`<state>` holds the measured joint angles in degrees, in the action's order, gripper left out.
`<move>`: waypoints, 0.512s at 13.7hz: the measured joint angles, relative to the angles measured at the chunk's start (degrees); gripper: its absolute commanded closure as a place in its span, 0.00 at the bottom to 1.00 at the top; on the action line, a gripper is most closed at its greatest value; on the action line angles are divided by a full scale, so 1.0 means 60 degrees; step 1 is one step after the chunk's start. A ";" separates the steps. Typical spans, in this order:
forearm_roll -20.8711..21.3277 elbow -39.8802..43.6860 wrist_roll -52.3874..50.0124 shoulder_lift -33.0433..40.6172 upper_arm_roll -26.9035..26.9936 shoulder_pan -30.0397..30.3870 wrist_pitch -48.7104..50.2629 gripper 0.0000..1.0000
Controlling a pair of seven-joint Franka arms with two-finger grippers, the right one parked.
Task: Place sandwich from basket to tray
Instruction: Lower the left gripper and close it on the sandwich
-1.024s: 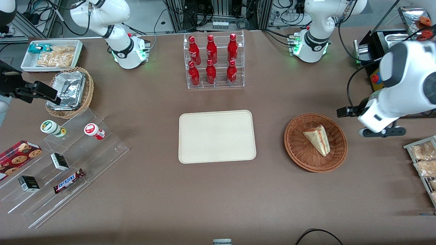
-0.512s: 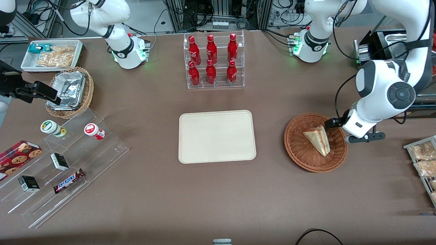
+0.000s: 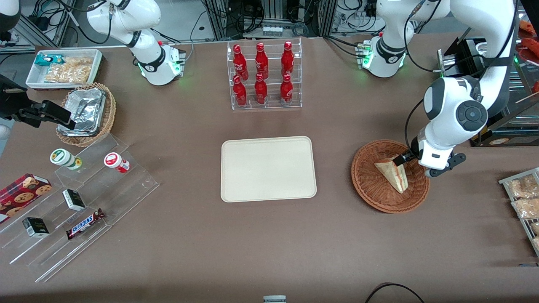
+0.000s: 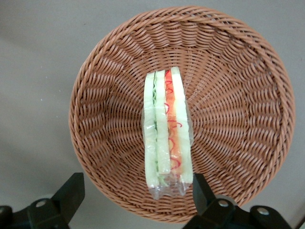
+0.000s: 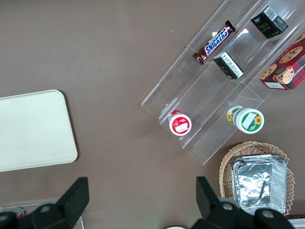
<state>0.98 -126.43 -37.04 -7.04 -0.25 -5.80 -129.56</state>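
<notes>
Gripper (image 4: 136, 202) hovers over the basket (image 4: 248, 95), jaws apart; best lowered to straddle the sandwich (image 4: 167, 133) across its bread faces.

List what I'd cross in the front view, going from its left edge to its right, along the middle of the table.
Clear stepped shelf with snacks → tray → basket holding the sandwich → tool, open, above the basket's edge and the sandwich's wide end → trays of snack packets.
</notes>
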 measured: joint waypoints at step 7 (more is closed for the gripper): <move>-0.0154 -0.0082 -0.1470 -0.0615 -0.0010 -0.0275 -0.0786 0.00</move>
<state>0.05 -126.92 -45.86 -10.73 -0.31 -7.45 -134.28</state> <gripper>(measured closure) 0.000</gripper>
